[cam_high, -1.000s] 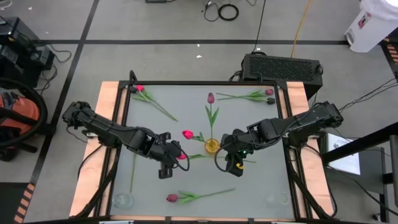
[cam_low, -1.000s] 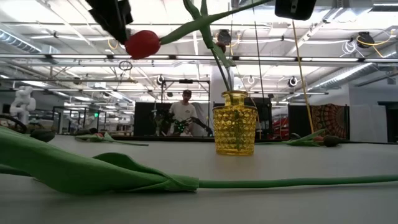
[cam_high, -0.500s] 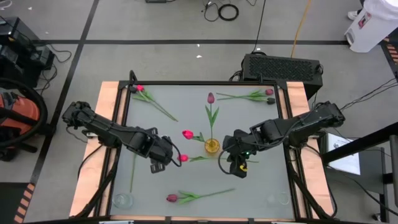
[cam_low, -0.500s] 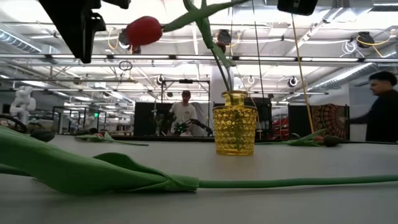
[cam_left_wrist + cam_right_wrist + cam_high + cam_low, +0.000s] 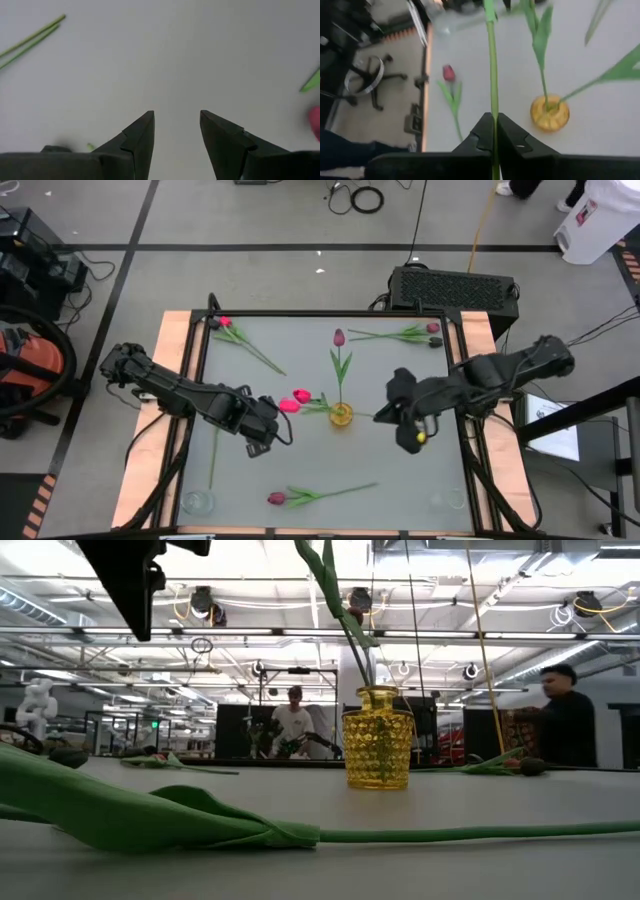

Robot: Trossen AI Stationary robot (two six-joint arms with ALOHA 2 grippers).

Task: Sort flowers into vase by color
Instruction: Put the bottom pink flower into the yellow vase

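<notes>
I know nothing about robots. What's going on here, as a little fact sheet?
Vase: yellow glass vase, mid-table, green stems standing in it
Left gripper: left gripper open, holding nothing, beside the vase
Right gripper: right gripper shut on a green stem, on the vase's other side
Loose flowers: pink tulip at the far left corner; dark tulip at the far right; red tulip near the front edge
Background: two people beyond the table

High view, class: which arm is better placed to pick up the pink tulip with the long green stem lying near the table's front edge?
Left, probably. The left gripper is open and empty, nearer the pink tulip. The right gripper is shut on a thin green stem.
</notes>
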